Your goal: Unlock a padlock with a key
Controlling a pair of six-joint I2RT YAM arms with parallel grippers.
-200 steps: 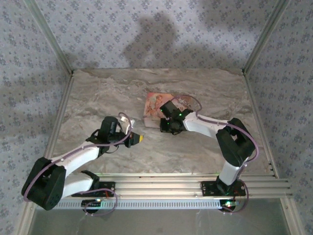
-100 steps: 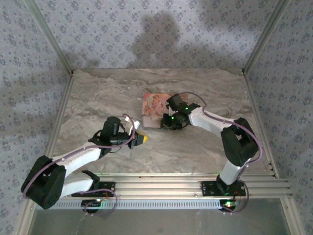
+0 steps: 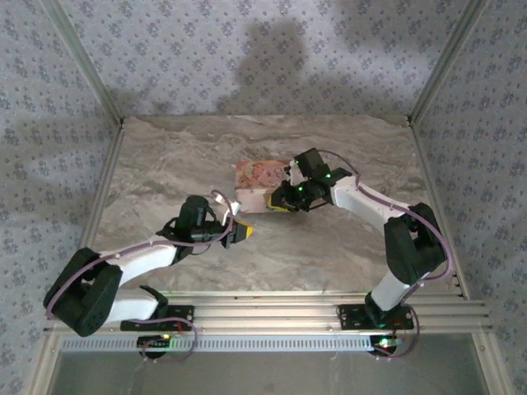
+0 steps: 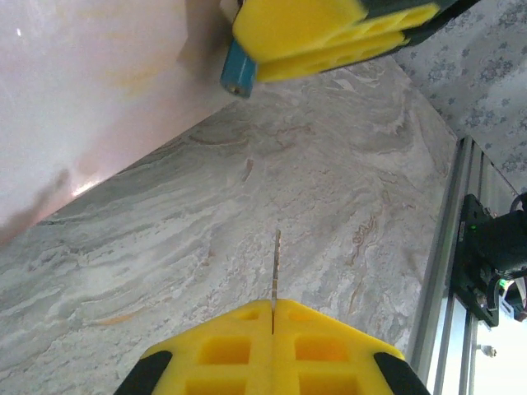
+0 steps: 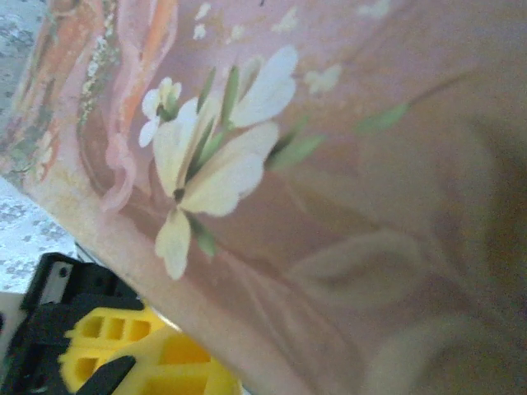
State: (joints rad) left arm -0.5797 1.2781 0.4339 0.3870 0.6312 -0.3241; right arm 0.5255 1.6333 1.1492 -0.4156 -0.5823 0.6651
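Over on the left, the left pincer [image 3: 240,233] is clamped tight on the key [image 4: 276,263]. All we get of it is a thin, flat metal blade poking out from between the yellow honeycomb pads, with its head buried inside the grip. Below it, the marble-patterned table [image 3: 165,164], grey with pale veins, smooth and a little glossy.

Moving across, the box [image 3: 254,183]: pink, with a printed flower design. From the right wrist its side crowds the view, soft and blurred. A yellow pad [image 5: 123,354] in a black frame peeks out at lower left, cut off by the box edge, and it's hard to say whose it is.

Just beside the box, the padlock [image 4: 238,72] is up off the table, held in the right pincer [image 3: 280,203]. Only a small teal-blue rounded end sticks out from between the pads, the rest is covered. From above it's too small to make out.
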